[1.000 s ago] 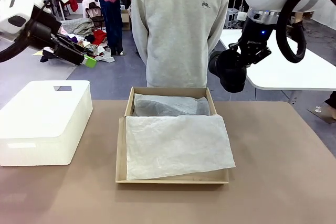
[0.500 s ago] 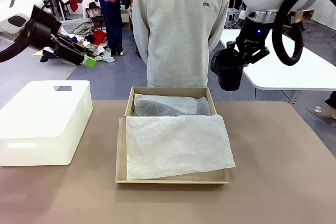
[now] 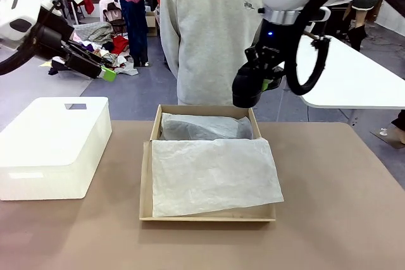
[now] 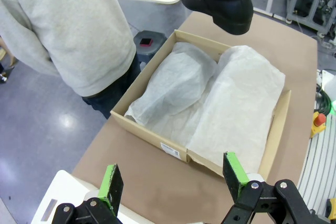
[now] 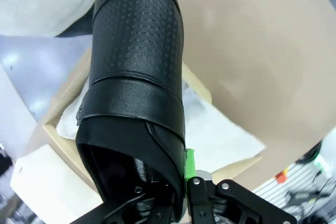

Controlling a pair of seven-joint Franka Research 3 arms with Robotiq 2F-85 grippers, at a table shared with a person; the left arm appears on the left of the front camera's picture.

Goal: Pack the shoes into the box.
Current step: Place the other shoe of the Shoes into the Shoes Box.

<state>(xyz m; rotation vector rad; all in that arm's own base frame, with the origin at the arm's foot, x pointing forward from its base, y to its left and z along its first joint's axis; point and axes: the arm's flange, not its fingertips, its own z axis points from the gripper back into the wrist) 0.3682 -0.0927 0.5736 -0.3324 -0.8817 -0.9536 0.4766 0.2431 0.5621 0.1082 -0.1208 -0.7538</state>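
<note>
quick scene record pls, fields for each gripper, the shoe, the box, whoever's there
left gripper: open, empty, raised over the white container
right gripper: shut on shoe, at its heel end
shoe: black, in the air above box's far right corner
box: open, tissue paper spread inside, a covered lump at far end
person: standing at far side

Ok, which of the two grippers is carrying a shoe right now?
The right gripper: it is shut on a black shoe, holding it up in the air. The left gripper is open and empty.
</note>
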